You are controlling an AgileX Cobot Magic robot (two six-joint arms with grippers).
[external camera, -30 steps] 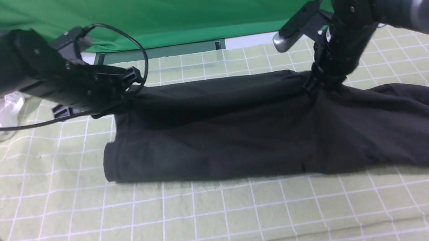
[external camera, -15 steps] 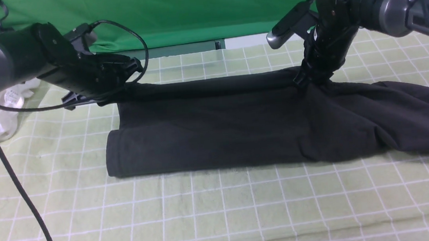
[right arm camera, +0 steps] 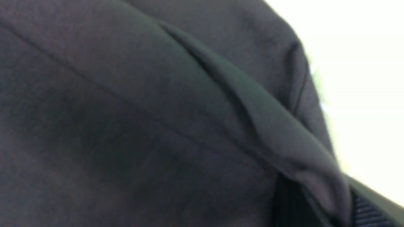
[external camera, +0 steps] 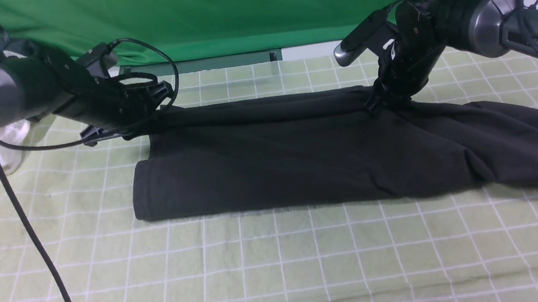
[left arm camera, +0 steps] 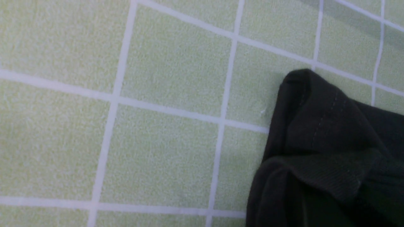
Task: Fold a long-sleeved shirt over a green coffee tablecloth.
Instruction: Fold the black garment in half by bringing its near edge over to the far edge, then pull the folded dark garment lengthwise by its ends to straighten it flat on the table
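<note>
**Set the far hem down taut and level**

The long-sleeved shirt (external camera: 275,165) lies mid green coffee tablecloth (external camera: 280,268), trailing toward 3 o'clock. At its 10 o'clock corner the left hand (external camera: 152,113) looks pinched shut on the far hem, and at 1 o'clock the right hand (external camera: 377,103) is slightly open and opening there. Lower both evenly, hem taut, and release together.

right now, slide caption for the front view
Left gripper holds and right gripper is opening at the far edge of the folded long-sleeved shirt on the green coffee tablecloth.
</note>
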